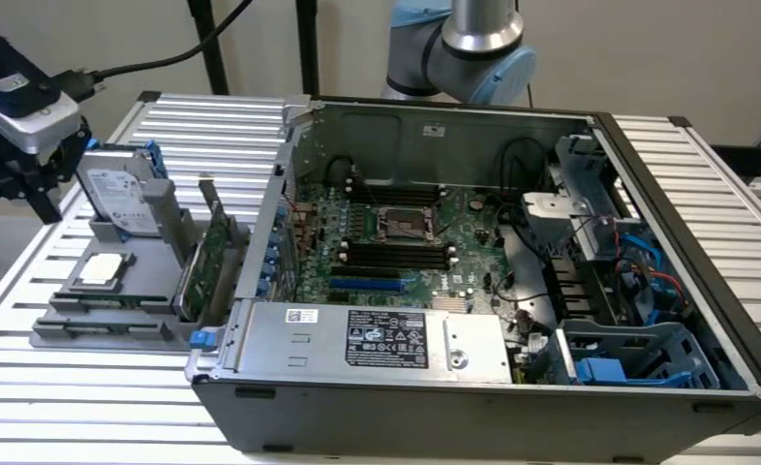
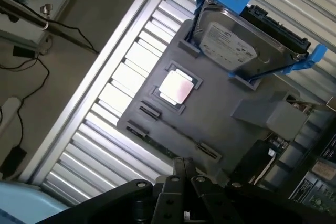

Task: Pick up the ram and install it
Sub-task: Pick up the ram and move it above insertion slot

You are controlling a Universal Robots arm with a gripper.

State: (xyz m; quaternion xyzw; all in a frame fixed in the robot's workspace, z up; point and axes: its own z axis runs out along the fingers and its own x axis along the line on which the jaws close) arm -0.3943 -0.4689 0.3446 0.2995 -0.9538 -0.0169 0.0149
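One ram [image 2: 169, 149] stick sits edge-on in a slot along the grey holder's [image 2: 226, 103] edge, between small clips, w/ the silver CPU [image 2: 177, 87] just behind it. The jaws hang above the bench [image 1: 6, 334], off the holder's corner on the exterior view's left, apart from everything and closed together on nothing. A hard drive [image 1: 120, 199] stands upright at the holder's far end. The expansion card [image 1: 213, 254] stands along the edge beside the open PC case [image 1: 484, 397], tight to its wall. Bare slats lie on the holder's other side; black mobo slots [image 1: 394, 254] lie uncovered inside the case
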